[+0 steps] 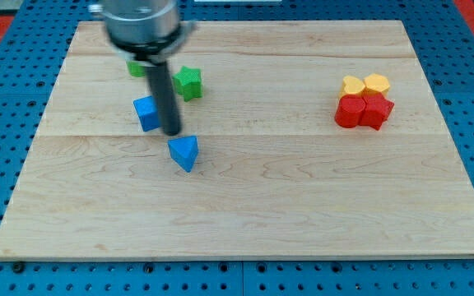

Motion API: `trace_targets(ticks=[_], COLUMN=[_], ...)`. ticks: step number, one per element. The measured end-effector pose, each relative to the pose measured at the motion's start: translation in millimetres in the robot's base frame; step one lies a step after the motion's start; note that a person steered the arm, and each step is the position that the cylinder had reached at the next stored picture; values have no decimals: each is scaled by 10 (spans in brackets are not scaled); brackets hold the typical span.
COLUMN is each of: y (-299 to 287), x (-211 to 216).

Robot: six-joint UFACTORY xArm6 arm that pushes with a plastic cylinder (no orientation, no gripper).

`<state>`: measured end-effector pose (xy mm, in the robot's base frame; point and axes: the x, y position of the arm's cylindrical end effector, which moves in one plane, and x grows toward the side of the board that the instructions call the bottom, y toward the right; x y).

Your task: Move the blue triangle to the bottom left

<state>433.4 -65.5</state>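
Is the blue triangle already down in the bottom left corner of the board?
No, the blue triangle sits left of centre, just below my tip.

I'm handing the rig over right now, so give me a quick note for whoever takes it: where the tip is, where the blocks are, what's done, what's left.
My tip is down on the board, just above the blue triangle and beside the blue cube on its right.
The green star sits above them; another green block is partly hidden behind the rod.
Two yellow blocks and two red blocks cluster at the view's right.
Done: tip positioned by the triangle.
Left: the triangle is left of centre, not yet in the bottom-left corner; push it down and left.
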Motion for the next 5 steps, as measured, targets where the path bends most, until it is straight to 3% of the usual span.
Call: trace_targets(ticks=[1,3,5], y=[320,-956,-1622], x=[282,501,671])
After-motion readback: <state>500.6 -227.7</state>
